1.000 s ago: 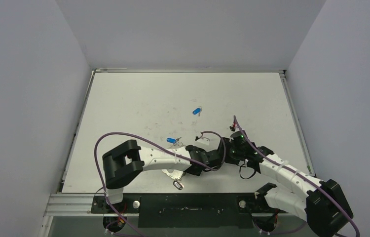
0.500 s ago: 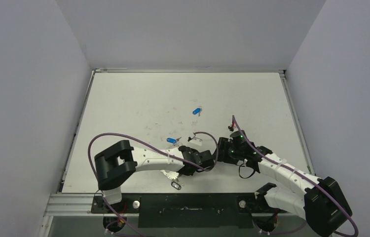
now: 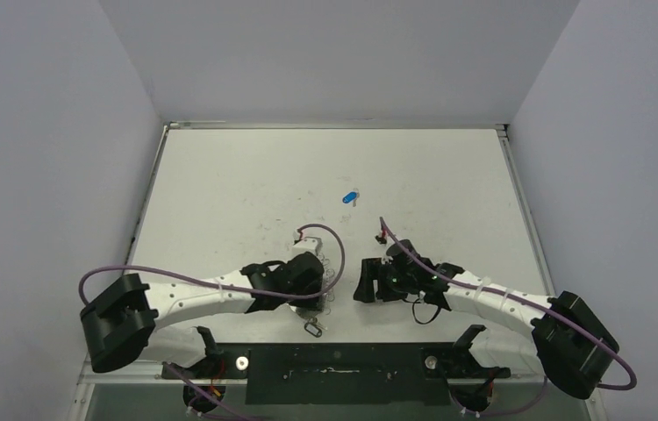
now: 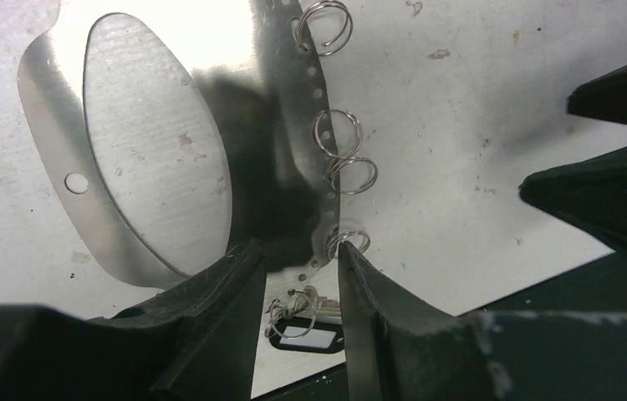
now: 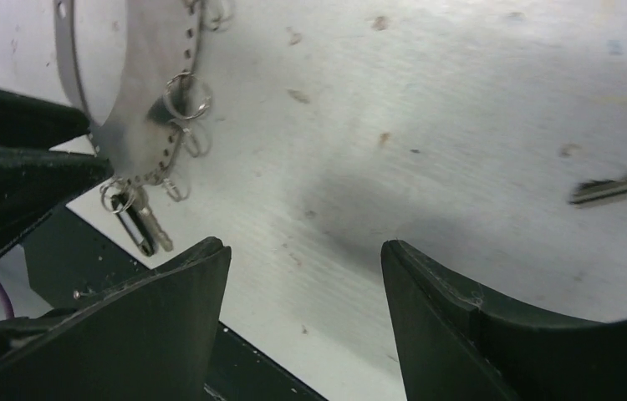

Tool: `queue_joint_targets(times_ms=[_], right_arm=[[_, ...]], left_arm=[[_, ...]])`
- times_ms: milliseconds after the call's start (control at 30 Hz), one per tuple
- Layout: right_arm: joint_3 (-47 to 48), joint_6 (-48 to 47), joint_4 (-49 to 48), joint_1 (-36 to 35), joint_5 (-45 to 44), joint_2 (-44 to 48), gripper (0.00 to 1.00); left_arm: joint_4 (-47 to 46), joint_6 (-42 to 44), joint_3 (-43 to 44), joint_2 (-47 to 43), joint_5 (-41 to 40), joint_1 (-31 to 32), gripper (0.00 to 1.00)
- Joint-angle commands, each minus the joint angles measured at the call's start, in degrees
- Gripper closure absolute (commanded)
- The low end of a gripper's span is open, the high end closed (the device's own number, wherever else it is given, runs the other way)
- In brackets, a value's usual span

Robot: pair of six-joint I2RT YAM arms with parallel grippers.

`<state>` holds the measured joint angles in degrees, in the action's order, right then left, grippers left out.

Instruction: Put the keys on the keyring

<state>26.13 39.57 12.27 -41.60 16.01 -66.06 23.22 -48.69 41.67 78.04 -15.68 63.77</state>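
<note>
Black-capped key (image 3: 314, 329) is found nearest the front edge of the table (image 3: 246, 175), at the near end of the keyring (image 4: 281, 75). It looks hooked to a split ring there, so it is judged done, unconfirmed. The keyring is laid flat just beyond it, between the two grippers.

Left gripper (image 4: 298, 259) is set over the keyring's near rim, jaws part-way apart with the perforated band between them. Clamped or only straddling cannot be told. The other split rings (image 4: 337, 132) in the left wrist view are seen empty.

Right gripper (image 5: 302, 251) is spread wide near the keyring, with nothing between its fingers. A silver shank (image 5: 619, 184) is caught at the right wrist view's edge; key or not cannot be told.

Blue-capped key (image 3: 349, 197) is seen loose, well apart up the table. Judged: two keys on at best, counting a blue-capped one at the keyring's far end; the loose blue one not yet picked or threaded.
</note>
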Motion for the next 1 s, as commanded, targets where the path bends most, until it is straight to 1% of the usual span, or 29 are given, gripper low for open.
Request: queue_joint_targets(times_ms=[0,67,133,200,333,433,500,633,700,767,967], right_arm=[[2.13,-1.41,-8.78,-3.84,2.01,-1.82,0.35],[1.40,-0.81,-11.68,-4.46,2.68,-2.47,0.39],[1.23,-0.71,-13.93,-4.61,2.55,-2.78,0.41],[2.33,-0.90,-13.78,-4.71,1.06,-3.63,0.42],[6.20,-2.49,-12.72,-4.46,-0.51,-8.12,0.45],[9.87,-4.21,-12.60,-3.74,-0.37,-12.87,0.48],[12.19,-5.04,-13.28,-3.00,0.57,-16.31,0.49],[16.44,-5.73,-15.60,-0.84,4.30,-23.35,0.54],[18.23,-5.73,-16.50,0.14,6.35,-26.40,0.58],[19.65,-5.84,-17.11,0.70,8.42,-28.76,0.63],[20.38,-5.52,-20.51,0.91,12.92,-32.45,0.73]], left_arm=[[-14.72,2.19,-7.73,-9.85,9.98,-3.58,0.64],[-15.55,1.90,-11.66,-15.91,10.53,-5.29,0.64],[-15.39,1.30,-14.88,-21.48,10.47,-7.09,0.64],[-14.55,0.81,-17.89,-27.44,10.06,-8.82,0.63],[-9.53,-1.72,-21.78,-39.12,8.38,-12.19,0.58],[-5.62,-2.54,-23.04,-45.04,9.09,-14.59,0.55],[-3.75,-2.68,-23.21,-47.29,9.83,-15.58,0.54],[-2.61,-2.82,-23.21,-46.99,11.60,-16.79,0.53],[-3.29,-2.82,-23.14,-45.56,12.41,-17.09,0.53],[-4.33,-2.61,-22.92,-43.66,13.21,-17.36,0.53],[-7.40,-0.74,-20.72,-35.72,15.64,-18.77,0.53]])
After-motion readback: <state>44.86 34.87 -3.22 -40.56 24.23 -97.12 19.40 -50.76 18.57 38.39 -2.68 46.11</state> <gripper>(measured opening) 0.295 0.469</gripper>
